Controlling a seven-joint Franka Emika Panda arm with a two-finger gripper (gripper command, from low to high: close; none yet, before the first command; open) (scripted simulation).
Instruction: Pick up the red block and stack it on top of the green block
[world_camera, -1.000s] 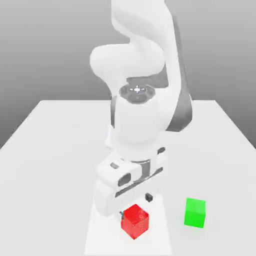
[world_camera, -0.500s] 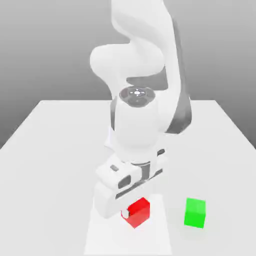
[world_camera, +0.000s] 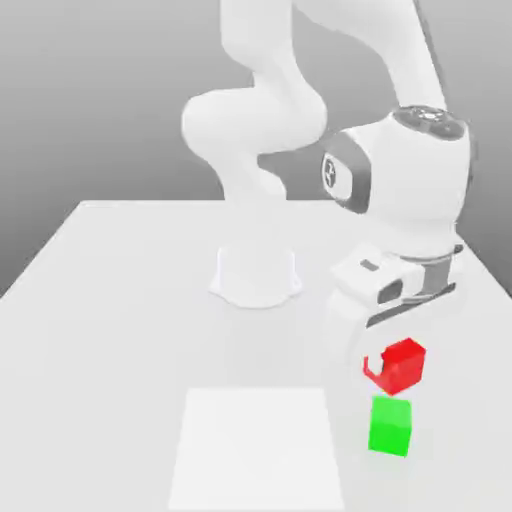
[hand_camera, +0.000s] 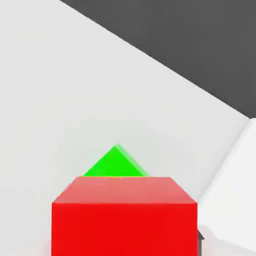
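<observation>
Exterior view, gripper (world_camera: 388, 367) clasping the red block (world_camera: 404, 365) above the green block (world_camera: 390, 426), white square (world_camera: 257, 450) on the pale table (world_camera: 90, 400).

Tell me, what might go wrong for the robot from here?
The red cube could land crooked: it is turned relative to the green cube, whose corner pokes out beyond it in the hand view, so it might sit unevenly or tip off.

The claw holds the red cube up in the air, so a weak grip might let it drop.

Lowered off-centre, the red cube could knock the green one, which stands loose on the table.
</observation>
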